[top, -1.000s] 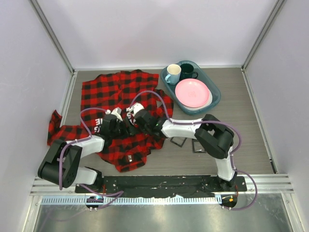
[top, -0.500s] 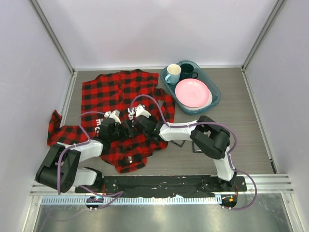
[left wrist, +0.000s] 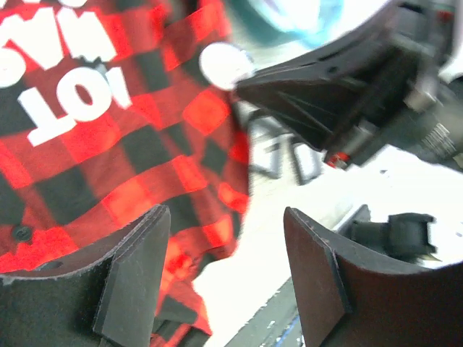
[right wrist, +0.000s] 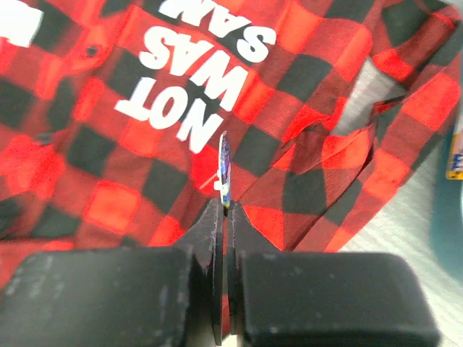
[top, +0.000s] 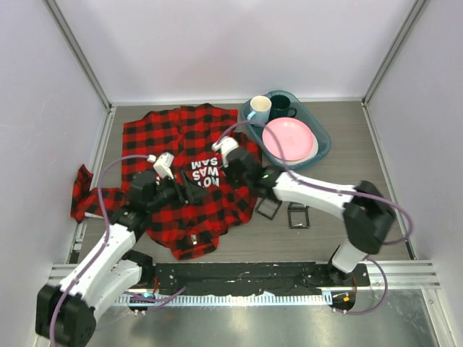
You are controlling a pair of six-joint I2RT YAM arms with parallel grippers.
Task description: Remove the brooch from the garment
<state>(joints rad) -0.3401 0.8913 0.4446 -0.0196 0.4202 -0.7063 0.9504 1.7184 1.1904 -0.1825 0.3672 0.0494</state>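
Note:
The garment (top: 163,137), a red-and-black checked shirt with white lettering, lies spread on the table's left half; it also shows in the left wrist view (left wrist: 87,144) and the right wrist view (right wrist: 304,94). My right gripper (top: 235,160) hangs over the shirt's right side. In the right wrist view it (right wrist: 224,210) is shut on the brooch (right wrist: 225,163), a thin white-and-blue disc seen edge-on, held clear above the cloth beside the lettering. My left gripper (top: 187,190) is open and empty over the shirt's lower part, its jaws (left wrist: 224,238) wide apart.
A teal tray (top: 323,148) at the back right holds a pink plate (top: 288,139), a white mug (top: 259,110) and a dark mug (top: 281,106). Two small black square frames (top: 268,208) (top: 298,216) lie on the table right of the shirt.
My right gripper has risen above the shirt, shut on the brooch. My left arm has risen too. The lettering now shows.

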